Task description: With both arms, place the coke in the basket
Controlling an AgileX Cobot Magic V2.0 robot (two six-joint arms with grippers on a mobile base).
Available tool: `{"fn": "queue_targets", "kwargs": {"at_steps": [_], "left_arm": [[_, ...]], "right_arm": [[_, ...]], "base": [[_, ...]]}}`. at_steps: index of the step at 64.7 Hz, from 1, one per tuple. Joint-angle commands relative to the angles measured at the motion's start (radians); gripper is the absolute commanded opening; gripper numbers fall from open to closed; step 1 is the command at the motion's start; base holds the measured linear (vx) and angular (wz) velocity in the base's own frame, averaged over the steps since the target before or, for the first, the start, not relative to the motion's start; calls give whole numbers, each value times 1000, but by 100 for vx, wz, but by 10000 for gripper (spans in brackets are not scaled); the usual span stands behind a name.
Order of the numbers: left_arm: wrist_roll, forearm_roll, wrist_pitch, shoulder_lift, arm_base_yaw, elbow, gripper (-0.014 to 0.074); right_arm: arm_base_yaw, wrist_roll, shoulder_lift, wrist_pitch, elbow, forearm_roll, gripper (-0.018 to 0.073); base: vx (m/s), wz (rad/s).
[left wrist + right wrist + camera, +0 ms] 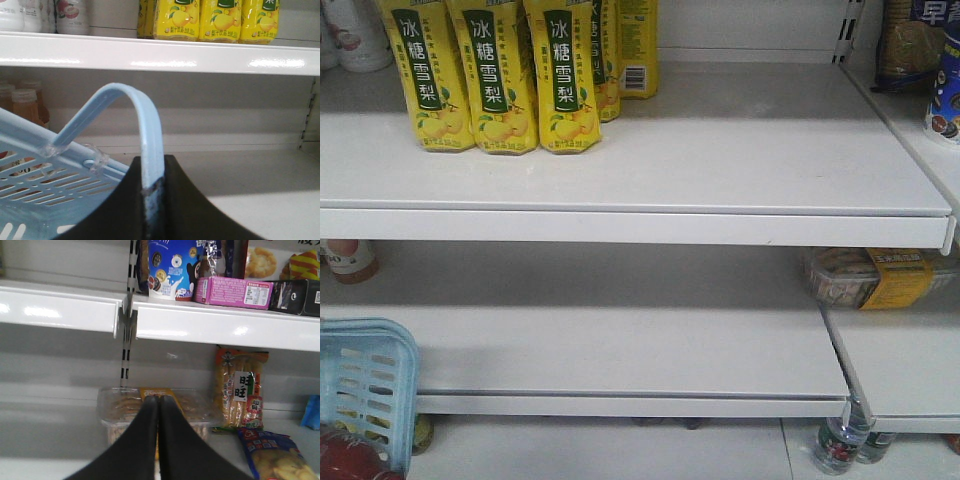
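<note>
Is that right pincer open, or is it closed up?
Shut. In the right wrist view the right pincer has its two black fingers pressed together, with nothing between them.

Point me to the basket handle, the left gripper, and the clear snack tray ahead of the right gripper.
basket handle (145, 107): left wrist view, top of the blue loop.
left gripper (155, 200): left wrist view, where the black fingers pinch the handle.
clear snack tray (115, 407): right wrist view, left part of the lid.

White shelf (720, 150) — yellow pear-drink bottles (500, 80) on it.
</note>
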Motion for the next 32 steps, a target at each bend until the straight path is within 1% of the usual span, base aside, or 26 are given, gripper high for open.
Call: {"fn": "queue_targets", "kwargs": {"at_steps": [1, 12, 25, 32], "left_arm": [[16, 28, -173, -22, -2, -3, -6], [16, 28, -173, -21, -2, -3, -6], [16, 28, -173, -21, -2, -3, -6], [16, 28, -173, -21, -2, -3, -6]], "right_arm": [[-6, 44, -21, -81, 13, 12, -9], [-6, 52, 9, -51, 17, 14, -9], [-6, 52, 15, -50, 18, 38, -9], [-4, 47, 14, -24, 18, 48, -9]], "base": [[0, 0], [0, 0], [0, 0], [0, 0]]}}
